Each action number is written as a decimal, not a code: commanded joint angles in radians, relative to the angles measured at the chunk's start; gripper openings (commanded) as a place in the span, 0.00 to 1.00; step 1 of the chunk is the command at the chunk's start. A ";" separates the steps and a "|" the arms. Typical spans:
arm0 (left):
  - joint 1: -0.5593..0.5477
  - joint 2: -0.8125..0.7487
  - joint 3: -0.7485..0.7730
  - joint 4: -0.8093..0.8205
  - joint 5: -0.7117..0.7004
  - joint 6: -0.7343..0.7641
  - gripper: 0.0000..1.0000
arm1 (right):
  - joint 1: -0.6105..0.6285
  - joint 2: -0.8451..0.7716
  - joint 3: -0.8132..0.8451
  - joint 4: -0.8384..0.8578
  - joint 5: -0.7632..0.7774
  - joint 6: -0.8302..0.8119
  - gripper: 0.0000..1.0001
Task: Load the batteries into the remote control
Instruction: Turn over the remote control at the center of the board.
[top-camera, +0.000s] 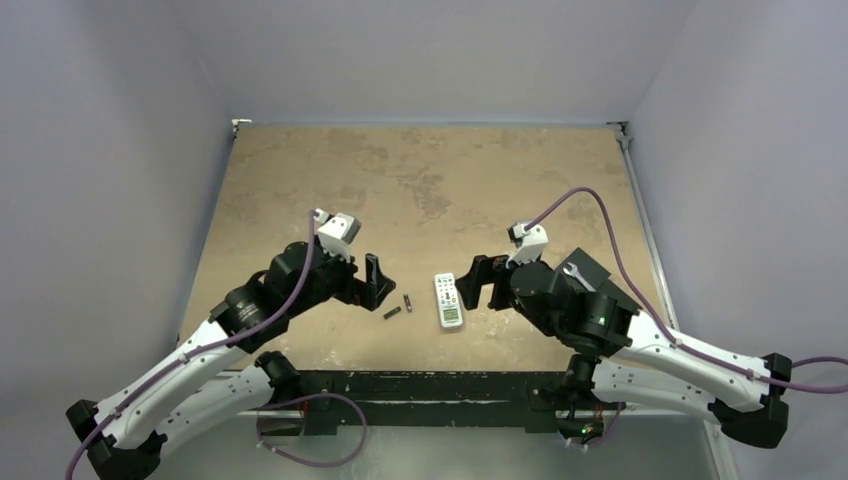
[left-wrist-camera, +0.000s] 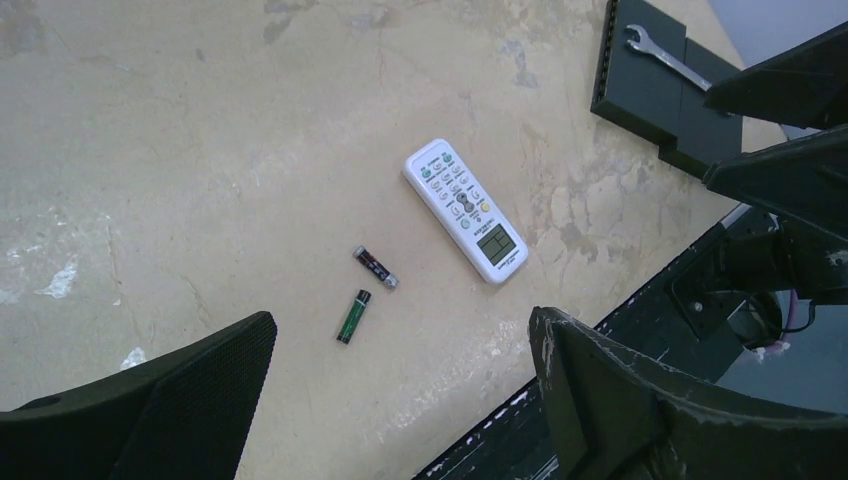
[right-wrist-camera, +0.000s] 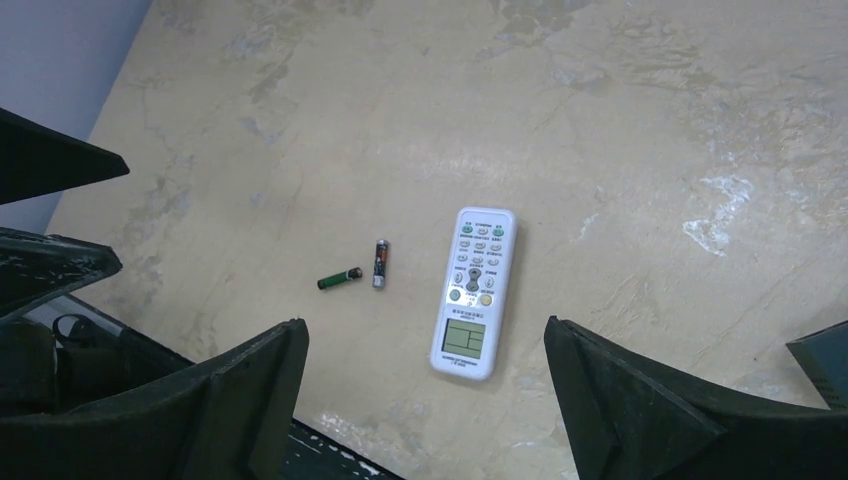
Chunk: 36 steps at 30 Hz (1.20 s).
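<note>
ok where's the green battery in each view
top external: green battery low centre, the cell farther left of the remote control
left wrist: green battery lower centre, below-left of the remote control
right wrist: green battery centre-left, left of the other battery
shared landmark: the remote control

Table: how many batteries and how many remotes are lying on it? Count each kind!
Batteries: 2
Remote control: 1
Total: 3
</note>
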 joint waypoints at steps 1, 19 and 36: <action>-0.002 -0.039 0.007 0.016 -0.050 -0.018 0.99 | 0.005 -0.012 0.019 -0.013 0.014 0.002 0.99; -0.002 -0.071 0.033 -0.047 -0.183 -0.061 0.99 | 0.005 -0.009 -0.015 0.033 -0.111 -0.110 0.99; -0.002 -0.087 0.032 -0.046 -0.170 -0.060 0.99 | 0.032 0.226 -0.001 0.070 -0.179 -0.024 0.92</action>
